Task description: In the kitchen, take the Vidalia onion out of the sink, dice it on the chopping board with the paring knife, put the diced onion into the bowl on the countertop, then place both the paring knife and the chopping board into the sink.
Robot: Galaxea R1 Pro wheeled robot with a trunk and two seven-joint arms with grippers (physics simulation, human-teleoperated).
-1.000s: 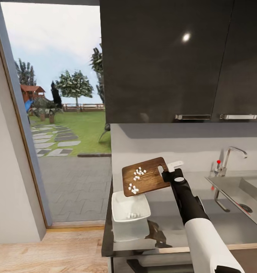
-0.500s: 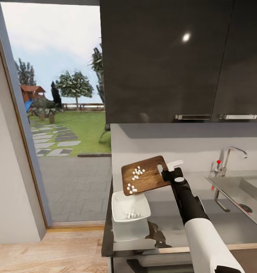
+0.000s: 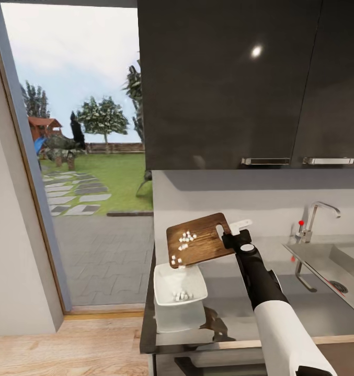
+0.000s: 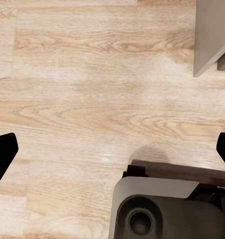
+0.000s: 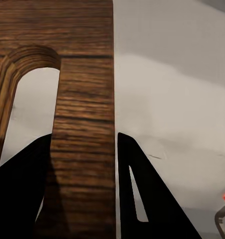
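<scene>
Wooden chopping board [image 3: 200, 239] is clamped at its slotted end by the right gripper [image 3: 230, 236], tilted over the bowl [image 3: 179, 289] at the countertop's [image 3: 302, 308] left end. Diced onion [image 3: 185, 238] is scattered on the board, some in the bowl. Left gripper [image 4: 112, 149] fingers are held wide apart above wood floor [image 4: 82, 89].

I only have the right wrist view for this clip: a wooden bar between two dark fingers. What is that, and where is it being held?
Observer: It's the handle end of the chopping board, gripped by the right gripper and held tilted above the bowl.
Operator: Is the onion off the board yet?
Observer: Partly. White diced onion sits on the board, and a small heap lies in the bowl.
Operator: Where is the bowl standing?
Observer: On the countertop, near its end beside the open doorway; the sink is at the other side.
Operator: And the left gripper?
Observer: The left gripper is open over wooden floor.
</scene>
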